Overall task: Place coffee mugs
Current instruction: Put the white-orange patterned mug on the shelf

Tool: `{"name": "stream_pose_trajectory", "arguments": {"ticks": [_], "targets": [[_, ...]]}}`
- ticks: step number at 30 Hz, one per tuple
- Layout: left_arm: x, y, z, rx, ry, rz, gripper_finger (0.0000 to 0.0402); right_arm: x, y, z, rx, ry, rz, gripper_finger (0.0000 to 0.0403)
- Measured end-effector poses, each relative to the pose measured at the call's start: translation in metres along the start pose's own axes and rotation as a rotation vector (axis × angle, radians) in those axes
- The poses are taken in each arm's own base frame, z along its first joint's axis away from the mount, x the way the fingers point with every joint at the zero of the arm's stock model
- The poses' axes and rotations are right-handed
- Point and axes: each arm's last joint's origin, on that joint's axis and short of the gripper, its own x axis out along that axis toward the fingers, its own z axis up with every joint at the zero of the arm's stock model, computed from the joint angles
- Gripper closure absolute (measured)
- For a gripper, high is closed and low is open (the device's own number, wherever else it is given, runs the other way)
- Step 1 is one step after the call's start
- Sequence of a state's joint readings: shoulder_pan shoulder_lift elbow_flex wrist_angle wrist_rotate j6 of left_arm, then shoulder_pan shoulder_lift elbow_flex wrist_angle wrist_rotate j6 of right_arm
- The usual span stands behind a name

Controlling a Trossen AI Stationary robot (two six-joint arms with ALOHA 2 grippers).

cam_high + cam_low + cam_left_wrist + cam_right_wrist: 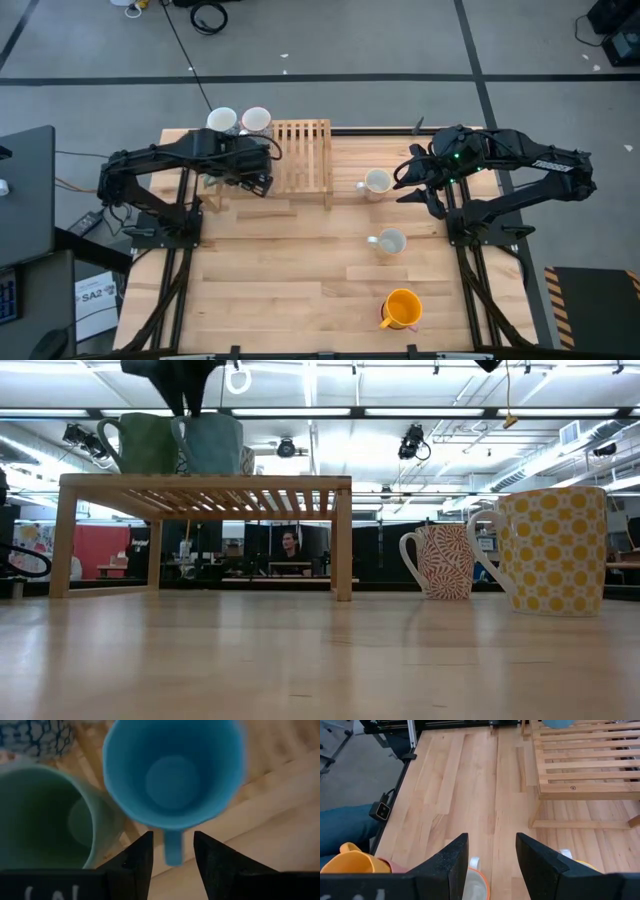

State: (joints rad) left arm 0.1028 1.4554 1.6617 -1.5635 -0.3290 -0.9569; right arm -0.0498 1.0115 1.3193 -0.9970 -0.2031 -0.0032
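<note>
My left gripper (169, 851) hangs over the rack (301, 158), at its left end by the far edge of the table (290, 290). My two fingers (137, 857) are spread apart. The handle of the blue mug (172, 770) lies in the gap between them, and I cannot tell if they touch it. The blue mug stands upright on the rack. A green mug (42, 817) stands just beside it, also upright on the rack. A mug with a blue net pattern (35, 737) is near them, behind the green one.

From table height, the green mug (140, 442) and the blue mug (212, 442) sit side by side on top of the rack (200, 485).

My right gripper (491, 855) hangs over the right side of the table, near the far edge. Its fingers are spread too, with nothing between them.

Just below it is a white mug with a red leaf pattern (377, 183). A white mug with yellow dots (390, 242) stands near the middle of the table. An orange mug (402, 309) stands by the near edge. One more white mug stands at the far edge, on the left end of the rack.
</note>
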Motion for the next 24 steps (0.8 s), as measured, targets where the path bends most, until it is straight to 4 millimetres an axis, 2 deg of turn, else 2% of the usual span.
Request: {"name": "stream_pose_trajectory", "arguments": {"ticks": [6,12,18,24], "targets": [[-0.031,0.001,-0.001,0.023,-0.083,-0.130,0.0253,0.000,0.000,0.000,0.000,0.000,-0.009,0.0233],[-0.060,-0.006,-0.012,0.166,-0.214,-0.235,0.0253,0.000,-0.003,0.000,0.000,0.001,-0.109,0.0233],[-0.072,-0.034,-0.027,0.349,-0.406,-0.298,0.0253,0.000,-0.005,0.000,0.021,0.000,-0.180,0.0233],[-0.070,-0.065,-0.032,0.507,-0.519,-0.332,0.0253,-0.003,-0.016,-0.001,0.163,-0.012,-0.296,0.0233]]}}
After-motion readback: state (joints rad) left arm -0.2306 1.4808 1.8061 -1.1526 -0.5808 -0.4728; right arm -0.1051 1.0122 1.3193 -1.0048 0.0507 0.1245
